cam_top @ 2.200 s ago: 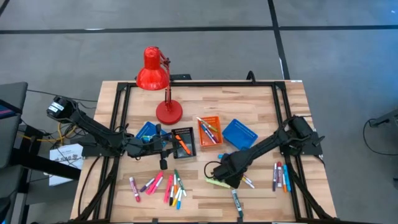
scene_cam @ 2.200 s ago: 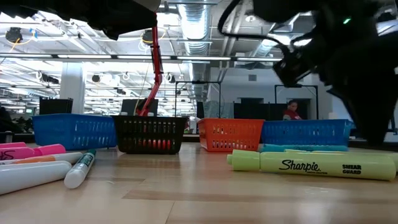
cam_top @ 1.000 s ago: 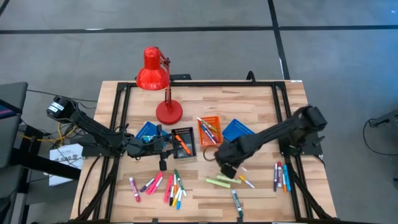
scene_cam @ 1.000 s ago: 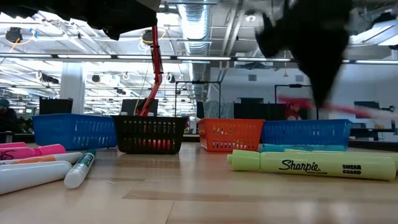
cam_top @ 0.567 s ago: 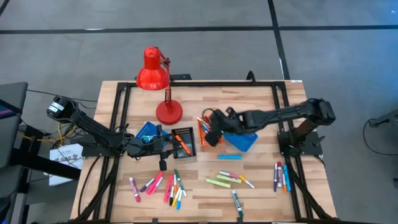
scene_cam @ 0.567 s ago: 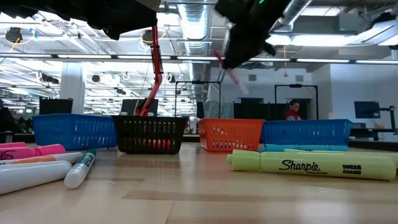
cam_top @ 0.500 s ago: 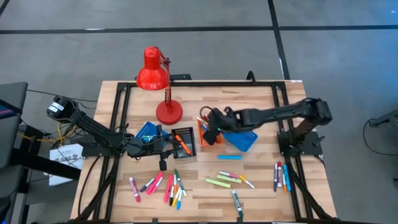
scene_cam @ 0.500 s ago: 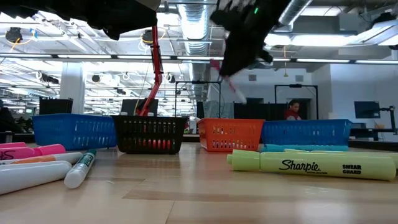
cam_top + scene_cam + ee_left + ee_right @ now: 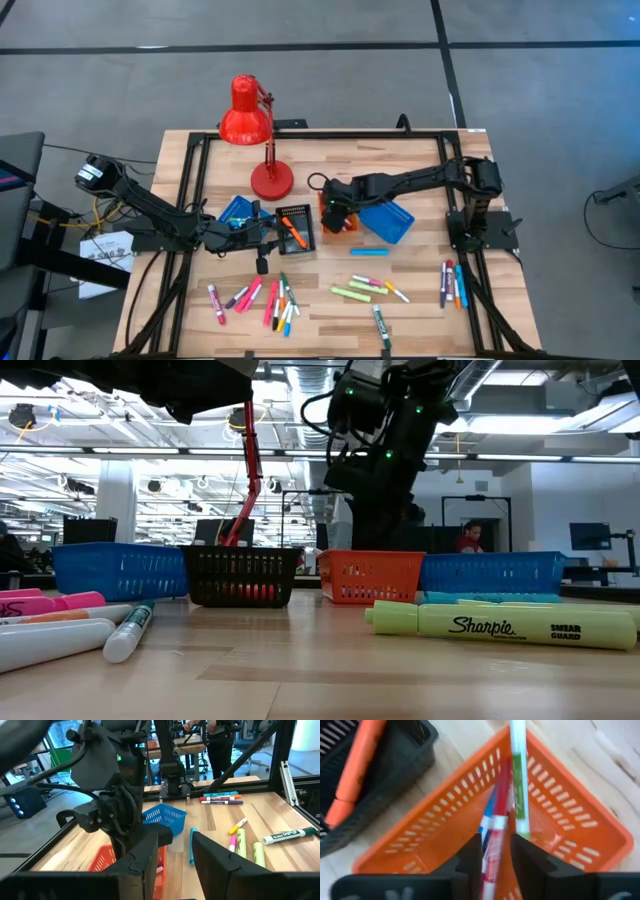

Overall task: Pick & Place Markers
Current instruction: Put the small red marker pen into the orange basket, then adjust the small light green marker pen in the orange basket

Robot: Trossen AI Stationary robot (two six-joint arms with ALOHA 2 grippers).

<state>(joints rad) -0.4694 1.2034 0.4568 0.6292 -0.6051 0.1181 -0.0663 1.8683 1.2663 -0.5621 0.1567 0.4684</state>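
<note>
Swung from the loose markers [image 9: 368, 287] to above the orange tray [image 9: 341, 222], the right gripper [image 9: 334, 219] parts its fingers slightly around a red marker [image 9: 494, 851] over it; most markers remain on the surface [image 9: 420, 180], the left gripper [image 9: 262, 238] idling, fingers spread, beside the black tray.

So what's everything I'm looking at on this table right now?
Lamp: one, red, at the table's far side.
Trays: four in a row at mid-table: blue tray, black tray, orange tray, second blue tray.
Orange marker: one, lying in the black tray.
Markers in the orange tray: several, red, blue, green-and-white.
Loose markers: many, mixed colours, scattered along the near side.
Yellow highlighters: two, lying on the wood.
Person: one, in the room behind.
Left gripper: raised beside the black tray, jaws open.
Right gripper: over the orange tray.
</note>
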